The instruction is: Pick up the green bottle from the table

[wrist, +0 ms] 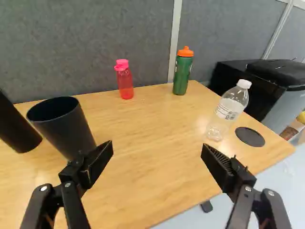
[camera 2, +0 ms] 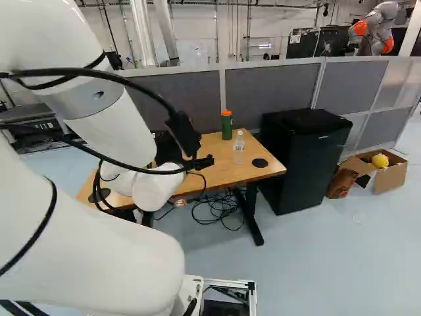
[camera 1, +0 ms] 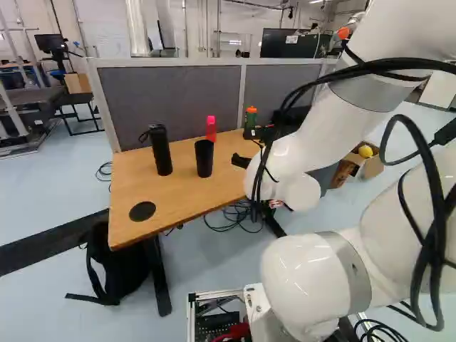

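Pincer (wrist: 158, 150) gaped empty; the green bottle (camera 2: 227, 126) (upper centre, right base view) stood on the table (wrist: 155, 121), with reach, grasp and lift undone.

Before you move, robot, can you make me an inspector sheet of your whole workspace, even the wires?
Surface: wooden table, with round black discs on its top.
Job's things: green bottle, upright, orange lid, near the table's far edge.
Clutter: pink bottle, black cup, black bottle, clear bottle.
Gripper: the gripper is open, nothing between its fingers.
Cables: loops along the arm; tangle on the floor below.
Surroundings: grey divider, black fridge, backpack beneath the table.
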Tool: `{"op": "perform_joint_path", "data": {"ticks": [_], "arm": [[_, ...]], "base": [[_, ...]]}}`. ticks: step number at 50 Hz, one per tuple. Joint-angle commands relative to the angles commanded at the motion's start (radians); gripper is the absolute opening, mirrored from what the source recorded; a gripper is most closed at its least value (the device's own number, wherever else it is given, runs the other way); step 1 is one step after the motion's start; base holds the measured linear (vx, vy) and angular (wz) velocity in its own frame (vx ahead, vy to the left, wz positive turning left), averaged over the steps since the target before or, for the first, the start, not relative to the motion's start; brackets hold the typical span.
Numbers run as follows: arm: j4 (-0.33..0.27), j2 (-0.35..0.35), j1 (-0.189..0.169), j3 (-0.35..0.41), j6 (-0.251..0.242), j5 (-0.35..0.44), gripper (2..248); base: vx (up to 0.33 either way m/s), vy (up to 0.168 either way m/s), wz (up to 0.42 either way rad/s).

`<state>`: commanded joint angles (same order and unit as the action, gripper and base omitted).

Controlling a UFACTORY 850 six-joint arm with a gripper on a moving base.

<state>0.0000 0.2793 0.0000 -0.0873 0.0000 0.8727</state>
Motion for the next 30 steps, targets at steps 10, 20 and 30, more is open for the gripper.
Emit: {"op": "perform_joint_path", "data": {"ticks": [10,20,30], "arm": [[0.000,0.000,0.000,0.000,0.000,0.000,247],[0.000,-0.080,0.007,-0.069,0.000,0.000,247],[0.000,-0.139,0.008,-0.122,0.000,0.000,247]], "base": [[0.283,0.042,-0.021],[0.176,0.025,0.020],[0.006,0.001,-0.007]]}}
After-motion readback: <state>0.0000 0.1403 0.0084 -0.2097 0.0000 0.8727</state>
